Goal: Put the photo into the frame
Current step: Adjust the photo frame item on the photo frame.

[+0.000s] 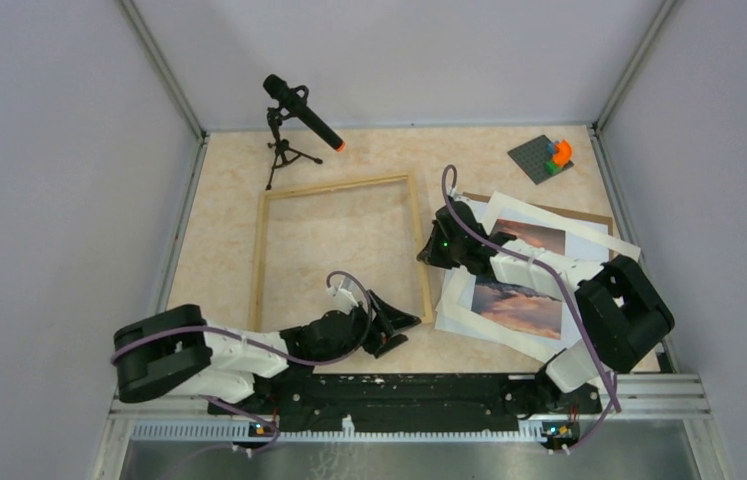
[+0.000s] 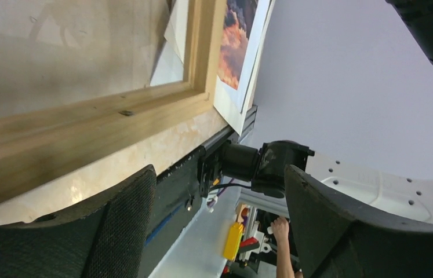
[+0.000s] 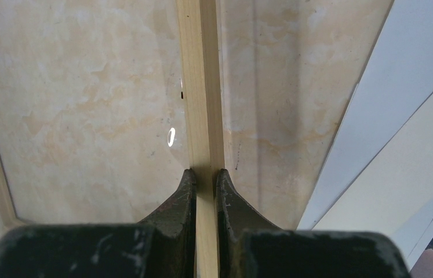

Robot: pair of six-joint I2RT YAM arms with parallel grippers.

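The frame [image 1: 339, 187], thin light wood strips, lies tilted in the middle of the table, its right side held up. My right gripper [image 1: 427, 250] is shut on its right strip, and the right wrist view shows the strip [image 3: 200, 87] pinched between the fingers of that gripper [image 3: 205, 174]. The photo [image 1: 517, 306], a sunset print on white paper, lies right of the frame, partly under my right arm. My left gripper [image 1: 404, 333] is open and empty just outside the frame's near right corner. The left wrist view shows that corner [image 2: 144, 98], the photo's edge [image 2: 234, 40] and the open left gripper [image 2: 219, 197].
White sheets [image 1: 604, 243] and a brown backing board [image 1: 594, 214] lie under and beside the photo. A microphone on a tripod [image 1: 294, 112] stands at the back left. A grey baseplate with coloured bricks [image 1: 546, 157] sits at the back right. Walls enclose the table.
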